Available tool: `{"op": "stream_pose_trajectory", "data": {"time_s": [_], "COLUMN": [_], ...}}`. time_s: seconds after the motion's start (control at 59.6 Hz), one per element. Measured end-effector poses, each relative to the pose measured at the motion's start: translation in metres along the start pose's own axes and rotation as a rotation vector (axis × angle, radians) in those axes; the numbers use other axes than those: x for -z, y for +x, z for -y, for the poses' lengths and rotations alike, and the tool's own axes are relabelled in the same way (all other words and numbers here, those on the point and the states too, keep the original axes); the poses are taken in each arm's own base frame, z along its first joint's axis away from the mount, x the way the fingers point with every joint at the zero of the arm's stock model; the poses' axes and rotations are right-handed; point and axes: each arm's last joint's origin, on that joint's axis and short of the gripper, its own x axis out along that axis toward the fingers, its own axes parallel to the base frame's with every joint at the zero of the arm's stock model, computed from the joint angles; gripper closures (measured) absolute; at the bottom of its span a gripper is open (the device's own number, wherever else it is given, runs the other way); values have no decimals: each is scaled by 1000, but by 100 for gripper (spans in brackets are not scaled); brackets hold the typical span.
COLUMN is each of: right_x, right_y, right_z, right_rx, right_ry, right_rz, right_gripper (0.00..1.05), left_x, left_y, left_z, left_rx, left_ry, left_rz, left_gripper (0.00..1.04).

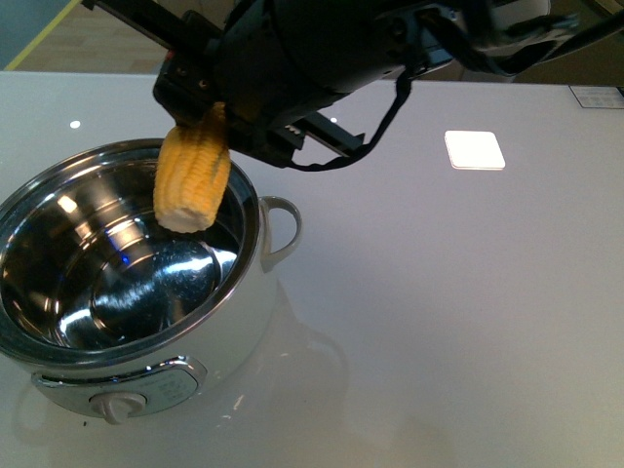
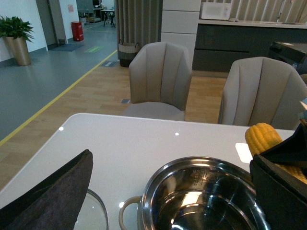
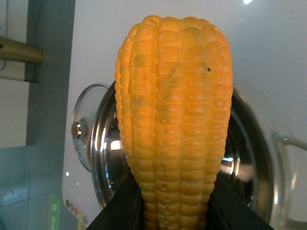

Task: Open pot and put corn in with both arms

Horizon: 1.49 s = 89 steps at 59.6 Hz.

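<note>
Lettering stamped inside the pot (image 2: 201, 175) is showing too small to read. The right tool (image 1: 198, 105) is pinching the corn (image 1: 193, 180) by its upper end, dangling it over the pot's far side. Whether the left tool (image 2: 48, 196) is spread, I cannot tell.

The front camera looked down from the robot's body onto the open pot (image 1: 97, 292), quite near. The left wrist camera sat low over the table (image 2: 134, 143) and looked across it to the chairs (image 2: 160, 76). The right wrist camera was very close to the corn (image 3: 175, 120). All three saw pot and corn.
</note>
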Motion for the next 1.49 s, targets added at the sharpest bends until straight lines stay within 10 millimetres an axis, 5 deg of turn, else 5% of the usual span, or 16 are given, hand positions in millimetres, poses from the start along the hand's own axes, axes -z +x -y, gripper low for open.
{"op": "stream_pose_trajectory", "data": {"time_s": [0.588, 0.974, 1.075, 1.192, 1.494], "right_x": [19, 25, 18, 2, -24], "right_y": [57, 52, 39, 9, -116], "right_z": [-10, -2, 4, 9, 50], "right_rx": [71, 78, 64, 39, 41], "right_ry": [-8, 2, 34, 63, 107], "right_rz": [-150, -144, -106, -17, 259], "right_gripper": [84, 22, 8, 9, 9], "left_x": [0, 0, 0, 0, 0], "left_y": [0, 0, 0, 0, 0], "left_z": [0, 0, 0, 0, 0], "left_rx": [0, 0, 0, 0, 0], "left_ry": [0, 0, 0, 0, 0], "left_rz": [0, 0, 0, 0, 0], "left_gripper": [7, 7, 7, 7, 7]}}
